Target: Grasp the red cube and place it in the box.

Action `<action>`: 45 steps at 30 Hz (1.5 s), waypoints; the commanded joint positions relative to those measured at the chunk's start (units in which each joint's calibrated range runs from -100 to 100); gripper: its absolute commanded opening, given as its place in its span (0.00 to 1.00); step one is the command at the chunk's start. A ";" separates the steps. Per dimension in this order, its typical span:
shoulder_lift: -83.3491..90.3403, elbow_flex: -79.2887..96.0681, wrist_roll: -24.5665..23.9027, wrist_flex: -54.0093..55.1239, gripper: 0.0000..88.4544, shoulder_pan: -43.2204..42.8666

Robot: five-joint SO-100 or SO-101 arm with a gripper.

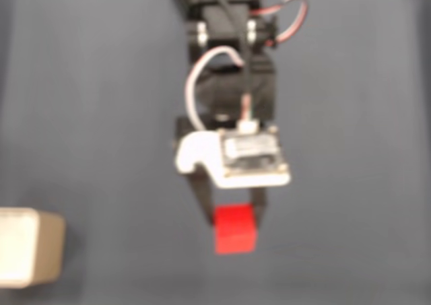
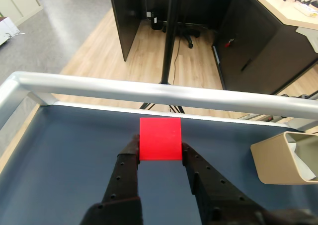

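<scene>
The red cube (image 1: 235, 231) sits between the two black fingers of my gripper (image 1: 234, 219), below the arm's white camera mount in the fixed view. In the wrist view the fingertips (image 2: 133, 146) press against both side faces of the red cube (image 2: 160, 138), so my gripper (image 2: 160, 149) is shut on it. Whether the cube rests on the dark blue table or hangs just above it cannot be told. The beige box (image 1: 30, 248) with a white inside stands at the lower left edge of the fixed view and at the right in the wrist view, box (image 2: 276, 160), well apart from the cube.
A dark blue mat (image 1: 350, 184) covers the table. A silver rail (image 2: 149, 88) borders the table's far edge in the wrist view. Beyond it are a wooden floor, dark desk panels and a black stand (image 2: 169, 41).
</scene>
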State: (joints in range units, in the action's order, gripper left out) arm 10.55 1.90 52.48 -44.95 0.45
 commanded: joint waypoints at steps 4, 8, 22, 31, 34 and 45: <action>-1.71 -5.73 -0.05 -0.13 0.05 4.95; -2.93 -6.64 0.00 0.19 0.05 7.65; -9.51 -12.57 -0.29 1.42 0.05 15.46; -15.92 -18.32 -0.29 2.33 0.05 19.09; -18.00 -20.42 -0.44 2.33 0.05 20.01; -23.46 -25.35 -0.54 2.65 0.05 23.77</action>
State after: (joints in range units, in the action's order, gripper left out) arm -13.33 -19.98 52.38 -43.99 22.85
